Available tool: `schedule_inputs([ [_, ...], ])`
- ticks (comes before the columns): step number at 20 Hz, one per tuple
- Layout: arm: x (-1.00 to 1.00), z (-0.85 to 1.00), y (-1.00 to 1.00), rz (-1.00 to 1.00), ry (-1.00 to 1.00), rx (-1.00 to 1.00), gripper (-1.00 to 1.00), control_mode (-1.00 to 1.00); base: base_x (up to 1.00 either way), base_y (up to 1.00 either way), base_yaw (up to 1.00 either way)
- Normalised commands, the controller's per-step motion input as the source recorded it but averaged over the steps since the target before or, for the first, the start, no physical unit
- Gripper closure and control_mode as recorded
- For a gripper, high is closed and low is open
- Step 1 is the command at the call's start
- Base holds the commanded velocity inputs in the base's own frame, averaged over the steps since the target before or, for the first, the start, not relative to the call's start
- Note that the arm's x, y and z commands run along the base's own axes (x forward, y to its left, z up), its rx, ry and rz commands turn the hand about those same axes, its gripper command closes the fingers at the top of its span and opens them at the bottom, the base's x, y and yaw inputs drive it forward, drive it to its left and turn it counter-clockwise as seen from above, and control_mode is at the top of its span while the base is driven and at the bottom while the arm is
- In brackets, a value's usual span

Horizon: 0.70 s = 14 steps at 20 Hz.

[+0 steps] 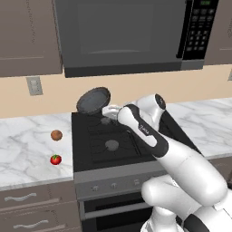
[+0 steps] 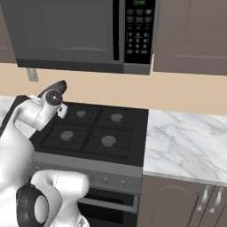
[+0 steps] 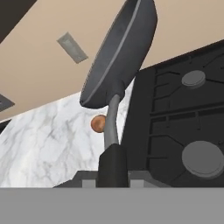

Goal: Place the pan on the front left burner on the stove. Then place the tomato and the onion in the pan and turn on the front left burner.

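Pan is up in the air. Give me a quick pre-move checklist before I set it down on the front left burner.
1. Gripper shut on the pan handle: ok.
2. Pan level: not ok, tilted steeply on edge.
3. Front left burner free of objects: ok.
4. Pan over that burner: not ok, it hangs near the stove's back left corner.
5. Tomato and onion waiting on the left counter: ok.

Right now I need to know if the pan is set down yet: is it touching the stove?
Apart. In the left base view the pan hangs tilted above the stove, wall visible behind it.
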Motion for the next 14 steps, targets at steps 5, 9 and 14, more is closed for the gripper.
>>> schedule_inputs([
  [5,0.01,0.00,-0.50,0.00,0.03,0.00,1.00,-1.00,0.00,0.00,0.00],
  [9,0.00,0.00,-0.17,0.00,0.00,0.00,1.00,-1.00,0.00,0.00,0.00],
  [14,0.00,0.00,-0.06,0.00,0.03,0.00,1.00,-1.00,0.00,0.00,0.00],
])
